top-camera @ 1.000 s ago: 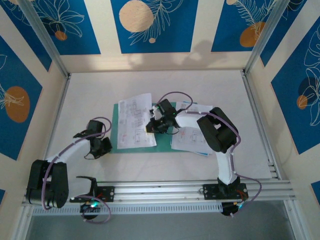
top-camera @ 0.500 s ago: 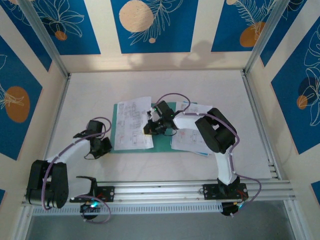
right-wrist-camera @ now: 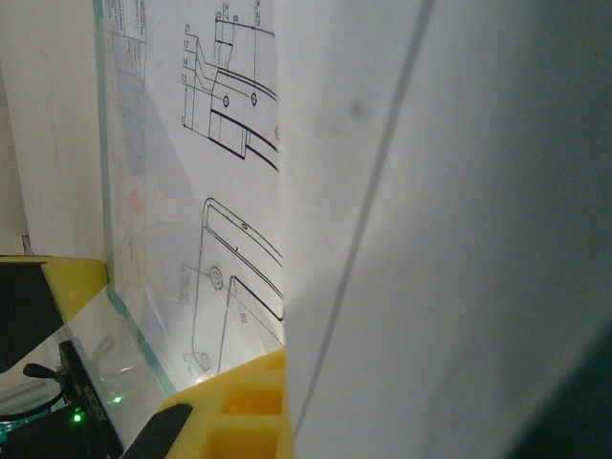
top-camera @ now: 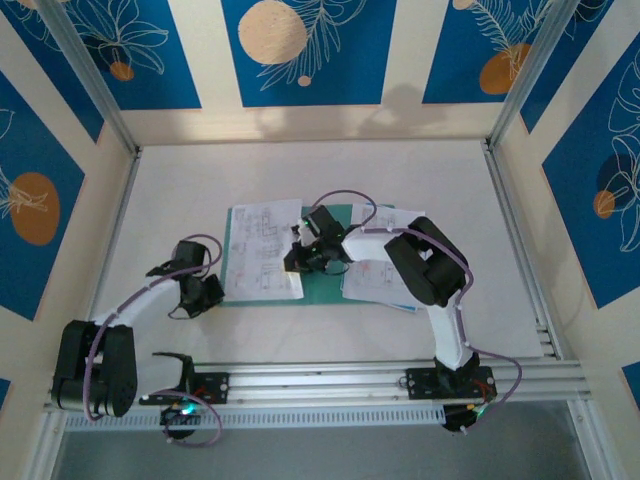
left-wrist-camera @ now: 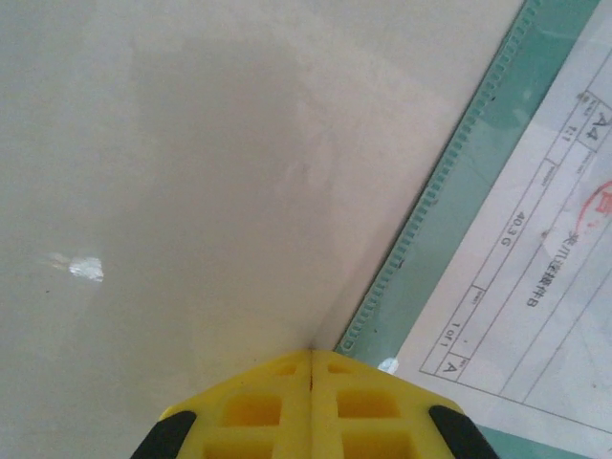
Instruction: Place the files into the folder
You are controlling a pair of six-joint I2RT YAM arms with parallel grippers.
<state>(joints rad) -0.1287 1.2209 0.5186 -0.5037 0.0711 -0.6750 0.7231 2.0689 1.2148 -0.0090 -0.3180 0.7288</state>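
Right now my right gripper [top-camera: 296, 262] is over the middle of the table [top-camera: 300, 170], clenched on the right edge of one sheet [top-camera: 260, 255] of the files. That sheet lies flat on the left part of the folder [top-camera: 322, 288], printed side up, with my hand at its right side, above the bare teal strip. From the right wrist camera the paper stands very close to the lens: black line drawings run across it, and one of my yellow fingers [right-wrist-camera: 244, 406] shows at the bottom with the sheet rising out beside it. A second white surface, blurred, covers the right half of that view; I cannot tell what it is.

The folder lies open and flat, its long sides running left to right. The other files [top-camera: 365, 283] lie in a loose pile on its right part, partly under my right forearm.

My left gripper [top-camera: 207, 292] is low at the folder's near left corner, clenched on nothing, its two yellow fingers [left-wrist-camera: 258, 411] pressed flat together. From the left wrist camera the fingertips sit right at the folder's ribbed edge [left-wrist-camera: 459, 191], which runs diagonally up to the right, and the sheet's corner with its title block lies just beyond on the teal. Whether the tips touch the folder I cannot tell.
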